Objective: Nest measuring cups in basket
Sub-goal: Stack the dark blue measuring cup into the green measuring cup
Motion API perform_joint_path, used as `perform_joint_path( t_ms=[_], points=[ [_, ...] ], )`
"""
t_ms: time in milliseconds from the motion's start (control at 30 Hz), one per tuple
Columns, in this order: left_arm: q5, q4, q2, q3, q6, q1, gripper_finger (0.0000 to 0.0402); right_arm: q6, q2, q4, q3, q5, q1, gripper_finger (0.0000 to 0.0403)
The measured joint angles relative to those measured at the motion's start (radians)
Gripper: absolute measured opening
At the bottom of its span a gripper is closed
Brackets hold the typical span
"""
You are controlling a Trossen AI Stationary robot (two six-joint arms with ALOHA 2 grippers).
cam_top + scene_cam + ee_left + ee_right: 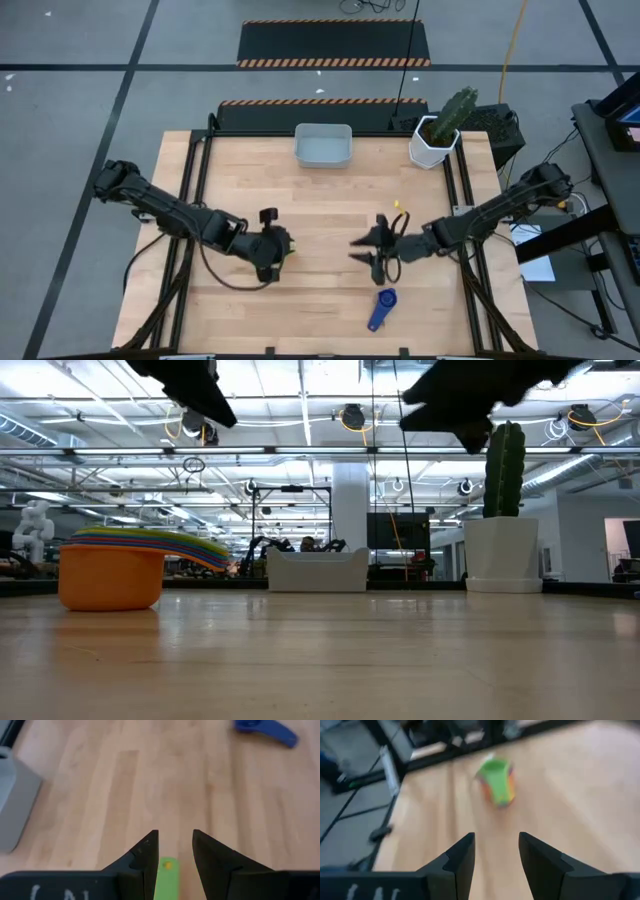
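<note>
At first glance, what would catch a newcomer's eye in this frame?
Probably the bright nested stack of measuring cups under the left gripper, whose open fingers straddle a green handle. A lone blue cup lies near the table's front edge, the open right gripper hovers mid-table, and the basket sits at the back edge.

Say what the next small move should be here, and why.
Probably lower the right tool and close it on the blue cup. Its fingers are open. The stack sits on the table, outside the basket. The blue cup lies apart, nearer the open right tool.
</note>
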Motion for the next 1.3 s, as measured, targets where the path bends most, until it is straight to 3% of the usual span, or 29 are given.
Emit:
perform_joint_path(
  t_ms=[167, 500, 800, 1067, 1300],
  points=[
    [-0.002, 0.073, 0.000, 0.000, 0.008, -0.044, 0.0130, 0.203, 0.011, -0.072, 0.000, -0.025, 0.091, 0.0144],
    [0.009, 0.242, 0.115, -0.001, 0.033, -0.157, 0.0194, 0.580, 0.034, -0.221, 0.000, -0.026, 0.286, 0.0144],
    [-0.009, 0.374, 0.247, -0.001, -0.015, -0.176, 0.0207, 0.611, 0.182, -0.207, 0.000, -0.053, 0.385, 0.0144],
    [-0.009, 0.390, 0.261, -0.001, 0.000, -0.158, 0.0207, 0.645, 0.241, -0.218, 0.010, -0.101, 0.415, 0.0144],
    [-0.009, 0.400, 0.261, -0.001, 0.028, -0.134, 0.0207, 0.721, 0.241, -0.437, 0.011, -0.123, 0.389, 0.0144]
  ],
)
